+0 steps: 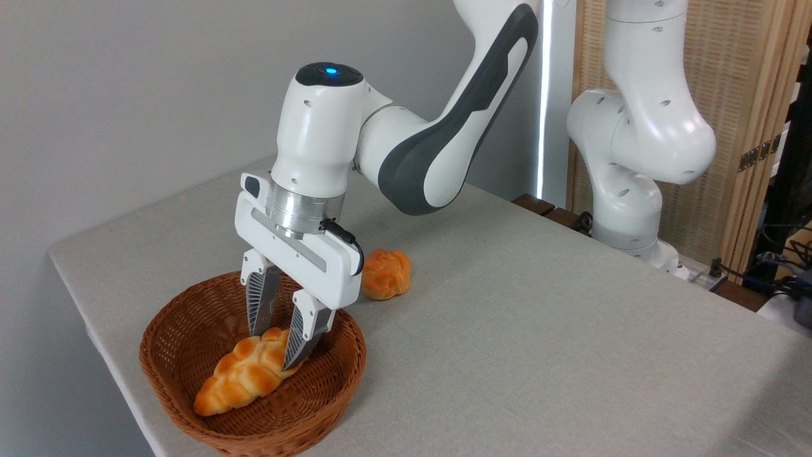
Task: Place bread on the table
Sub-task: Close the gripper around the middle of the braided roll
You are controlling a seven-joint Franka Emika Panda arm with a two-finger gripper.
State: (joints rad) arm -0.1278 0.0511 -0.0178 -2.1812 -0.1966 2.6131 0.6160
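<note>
Camera view, arm bent downward, gripper (276, 346) straddling bread (244, 374) in basket (190, 406)

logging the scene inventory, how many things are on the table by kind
Braided bread loaf: 1, lying in the basket between the gripper fingers
Round bun: 1, on the table
Wicker basket: 1
Total: 3

basket wall (190, 406) around bread (244, 374)
</note>
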